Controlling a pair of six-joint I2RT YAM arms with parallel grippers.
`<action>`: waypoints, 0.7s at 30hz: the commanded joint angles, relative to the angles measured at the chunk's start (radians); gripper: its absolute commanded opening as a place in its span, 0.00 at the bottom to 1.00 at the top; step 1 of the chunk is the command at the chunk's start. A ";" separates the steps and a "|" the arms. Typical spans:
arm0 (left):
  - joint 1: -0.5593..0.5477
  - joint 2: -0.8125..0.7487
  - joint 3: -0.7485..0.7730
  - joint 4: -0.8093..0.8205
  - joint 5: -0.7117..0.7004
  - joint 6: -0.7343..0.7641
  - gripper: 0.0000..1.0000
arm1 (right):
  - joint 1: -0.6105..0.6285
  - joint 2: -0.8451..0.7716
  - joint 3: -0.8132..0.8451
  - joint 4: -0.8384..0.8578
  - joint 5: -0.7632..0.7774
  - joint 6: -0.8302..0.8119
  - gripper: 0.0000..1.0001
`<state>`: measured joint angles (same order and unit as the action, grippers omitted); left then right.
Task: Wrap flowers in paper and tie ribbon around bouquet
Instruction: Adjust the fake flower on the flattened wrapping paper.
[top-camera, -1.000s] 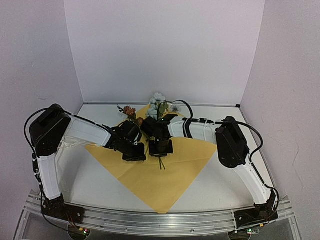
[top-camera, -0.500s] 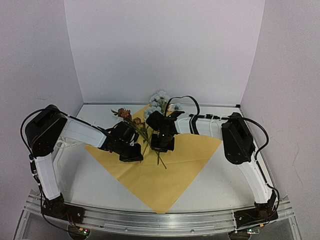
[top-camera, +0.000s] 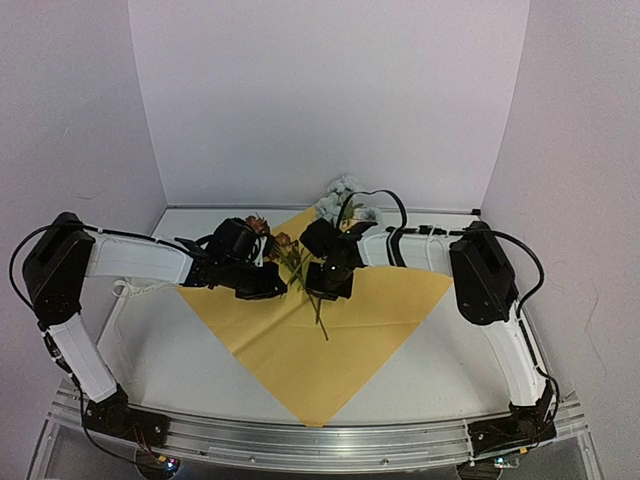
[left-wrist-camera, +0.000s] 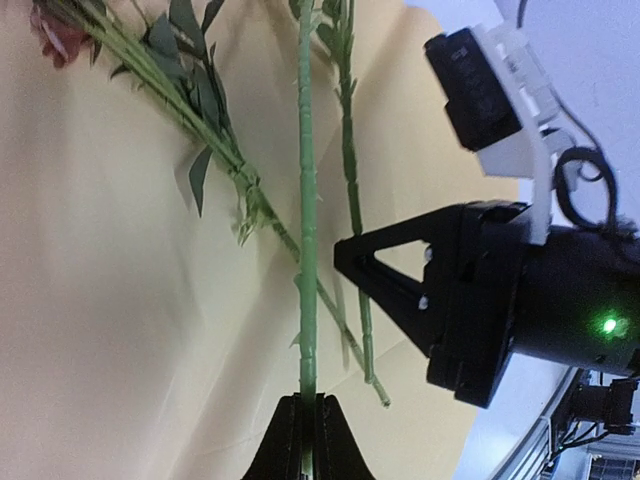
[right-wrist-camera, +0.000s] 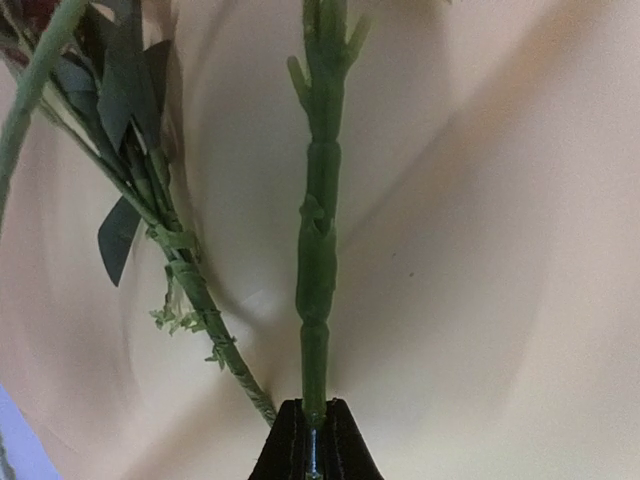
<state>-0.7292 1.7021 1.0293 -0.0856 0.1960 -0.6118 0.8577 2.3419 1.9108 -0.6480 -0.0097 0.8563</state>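
Observation:
The paper (top-camera: 330, 345) lies flat on the table with its yellow-tan face up. The flowers lie across its far half, with pale blue blossoms (top-camera: 345, 195) at the back and orange ones (top-camera: 262, 225) to the left. Their stems (top-camera: 318, 315) point toward me. My left gripper (left-wrist-camera: 307, 425) is shut on one thin green stem (left-wrist-camera: 307, 200). My right gripper (right-wrist-camera: 313, 430) is shut on a thicker green stem (right-wrist-camera: 320, 250). Both grippers (top-camera: 280, 290) (top-camera: 325, 290) meet side by side over the paper. A pale loop (top-camera: 130, 290) under the left forearm looks like the ribbon.
A loose leafy stem (right-wrist-camera: 190, 290) lies on the paper beside the held ones. The right gripper's black body (left-wrist-camera: 500, 300) sits close to the left fingers. White walls enclose the table on three sides, and a metal rail (top-camera: 320, 445) runs along the near edge.
The left arm's elbow has swung out to the left and its gripper has shifted back. The right gripper and the pale blue blossoms have moved right and back. Both grips stay shut.

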 joint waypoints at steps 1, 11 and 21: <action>0.011 -0.060 0.060 0.042 -0.086 0.007 0.00 | 0.000 -0.109 -0.021 0.040 -0.035 -0.094 0.00; 0.011 -0.279 -0.151 0.217 -0.245 -0.062 0.00 | 0.027 -0.095 -0.023 0.011 -0.020 -0.267 0.00; 0.011 -0.356 -0.299 0.189 -0.280 -0.151 0.00 | 0.064 0.027 0.091 -0.079 0.042 -0.309 0.04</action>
<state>-0.7231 1.4013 0.7989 0.0594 -0.0339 -0.7063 0.9047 2.3222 1.9468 -0.6723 -0.0289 0.5872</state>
